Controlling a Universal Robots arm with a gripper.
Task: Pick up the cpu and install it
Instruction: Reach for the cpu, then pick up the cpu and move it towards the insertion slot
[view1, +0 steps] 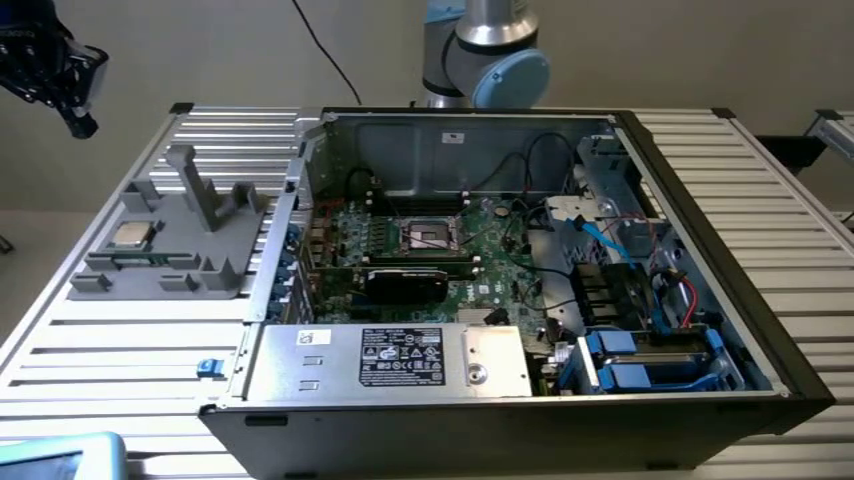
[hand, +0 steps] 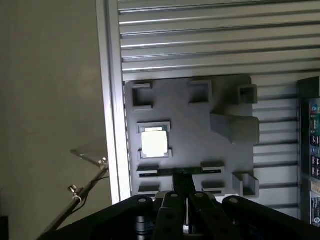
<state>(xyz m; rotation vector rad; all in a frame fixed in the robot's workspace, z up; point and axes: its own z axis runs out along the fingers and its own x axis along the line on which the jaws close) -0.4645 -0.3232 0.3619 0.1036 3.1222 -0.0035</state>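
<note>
No step is done yet: the cpu (hand: 153, 142) lies in the grey fixture block (hand: 195, 130), well ahead of the gripper (hand: 183, 174), whose jaws are closed on nothing. The motherboard socket (view1: 434, 235) sits bare.

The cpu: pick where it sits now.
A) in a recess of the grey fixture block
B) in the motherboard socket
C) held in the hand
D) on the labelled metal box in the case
A: the cpu lies flat in a recess of the grey fixture block, outside the computer case and apart from the motherboard socket.
</note>
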